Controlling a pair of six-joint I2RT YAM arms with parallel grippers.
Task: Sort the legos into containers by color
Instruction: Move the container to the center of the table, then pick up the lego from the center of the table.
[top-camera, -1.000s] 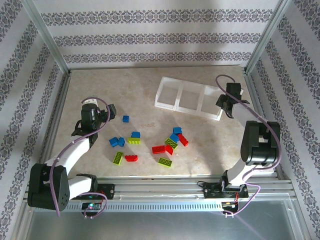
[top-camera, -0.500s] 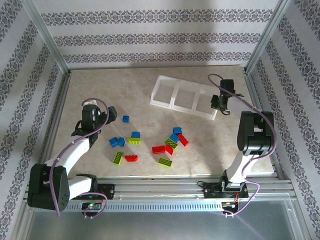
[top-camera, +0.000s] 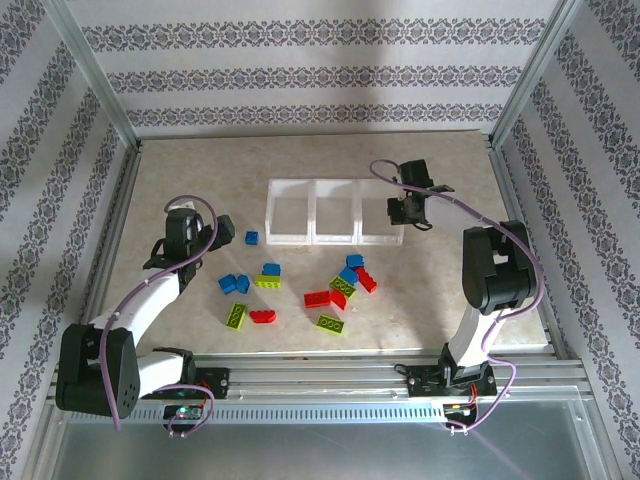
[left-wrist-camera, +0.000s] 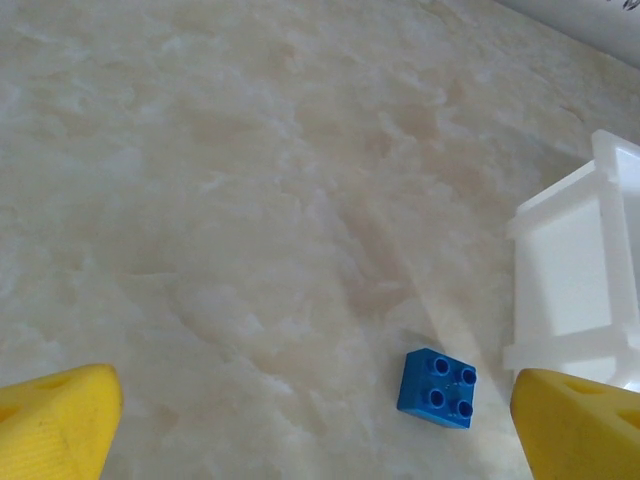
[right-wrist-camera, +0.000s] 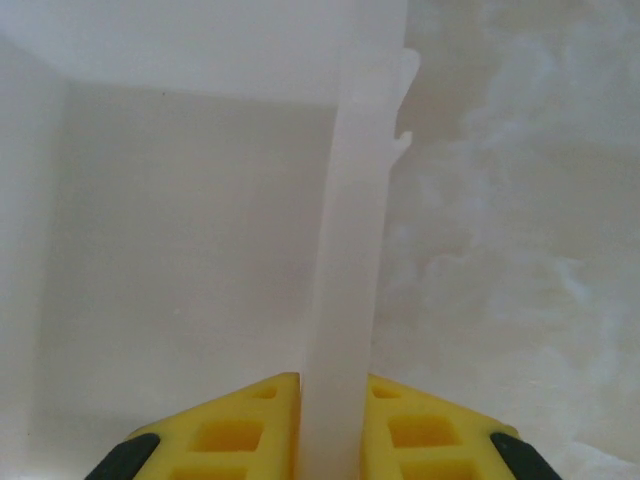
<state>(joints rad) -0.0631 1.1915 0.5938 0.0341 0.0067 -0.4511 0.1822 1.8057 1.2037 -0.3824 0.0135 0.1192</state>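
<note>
Landmark: the translucent white three-bin plastic tray (top-camera: 335, 241) lies on the beige marbled table top (top-camera: 200, 170), its long axis running left to right across the top view. All three bins look empty.

Right gripper (right-wrist-camera: 330, 385): clamped on the tray's right end wall (right-wrist-camera: 350, 230). One yellow pad is inside the rightmost bin and the other is outside it, both pressed against the thin wall. In the top view it sits at the tray's right end (top-camera: 400, 210).

Left gripper (left-wrist-camera: 318, 420): spread wide and holding nothing, hovering off the tray's left end (top-camera: 222, 228).

Nearest piece: a small blue square four-stud brick (left-wrist-camera: 438, 388) lies flat on the table just off the tray's near-left corner (top-camera: 251, 238). It is ahead of the left gripper and closer to its right-hand finger, with no other piece touching it.

Remaining pieces: the loose blue, red and lime-green studded bricks (top-camera: 317, 298) are scattered on the near side of the tray, between the two arms.

Nearer arm: the left one, for the lone blue brick.

Judgement: the right arm is occupied with the tray, so the first pick probably falls to the left. Its jaws would need centring over the brick, and since the brick is square, no particular wrist turn looks necessary.
</note>
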